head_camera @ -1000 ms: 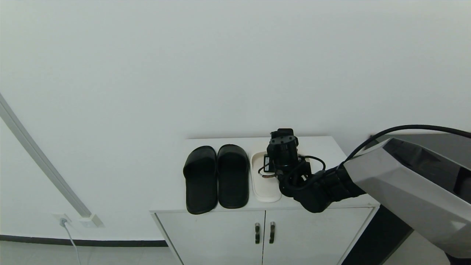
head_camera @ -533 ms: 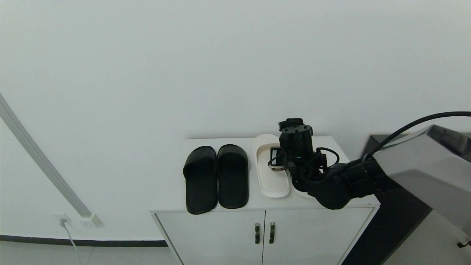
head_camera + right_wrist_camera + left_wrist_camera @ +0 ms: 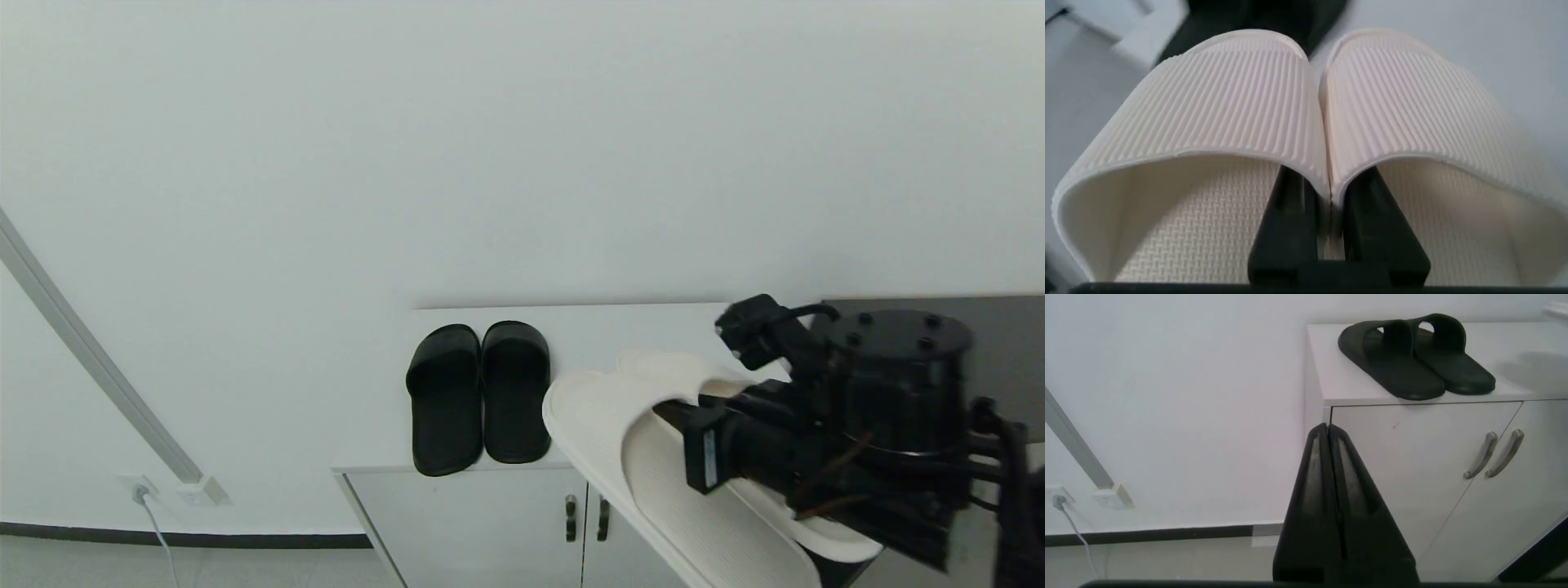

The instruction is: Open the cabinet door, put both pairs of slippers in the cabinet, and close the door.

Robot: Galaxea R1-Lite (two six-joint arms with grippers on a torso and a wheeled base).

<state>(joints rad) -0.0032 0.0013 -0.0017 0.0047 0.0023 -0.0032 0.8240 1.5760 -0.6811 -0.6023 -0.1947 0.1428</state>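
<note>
Clamping two white slippers (image 3: 645, 457), right gripper (image 3: 1331, 233) hangs near two black slippers (image 3: 480, 396).

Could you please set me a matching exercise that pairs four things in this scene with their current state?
Things:
1. black slippers
2. white slippers
3. cabinet doors
4. left tool

States:
A. closed
B. gripped and held in the air
C. lying side by side on the cabinet top
D. shut, holding nothing

Pairs: 1-C; 2-B; 3-A; 4-D
</note>
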